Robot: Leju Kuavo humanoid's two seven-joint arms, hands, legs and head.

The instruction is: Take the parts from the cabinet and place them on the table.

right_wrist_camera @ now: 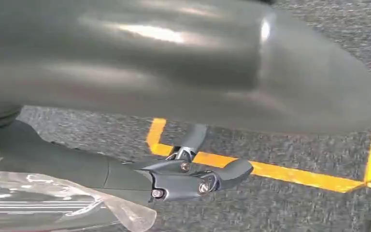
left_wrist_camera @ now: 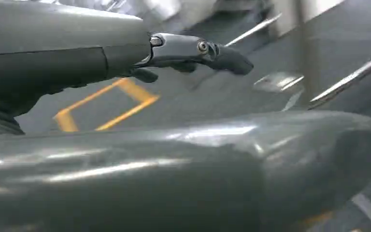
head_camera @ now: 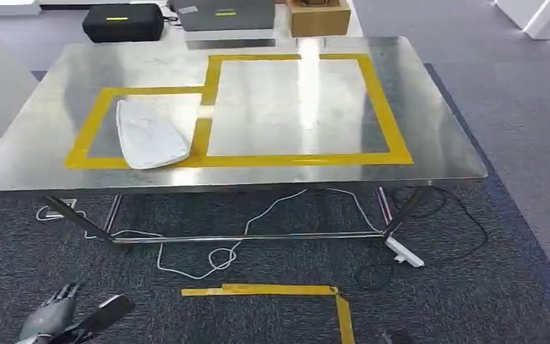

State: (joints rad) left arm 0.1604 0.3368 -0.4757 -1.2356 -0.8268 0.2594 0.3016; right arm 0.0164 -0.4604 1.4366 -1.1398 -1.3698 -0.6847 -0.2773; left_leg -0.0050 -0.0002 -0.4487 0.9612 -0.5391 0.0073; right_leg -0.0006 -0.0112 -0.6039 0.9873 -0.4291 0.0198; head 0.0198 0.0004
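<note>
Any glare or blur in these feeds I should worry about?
Head view: sharp, but a bright ceiling-light streak glares off the steel table beside the white bagged part. Left wrist view: soft, motion-blurred background behind the left hand. Right wrist view: the close grey thumb is out of focus.

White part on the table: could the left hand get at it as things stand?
Probably not yet. The left hand hangs low over the carpet, short of the table, while the white part lies near the front edge of the tabletop.
</note>
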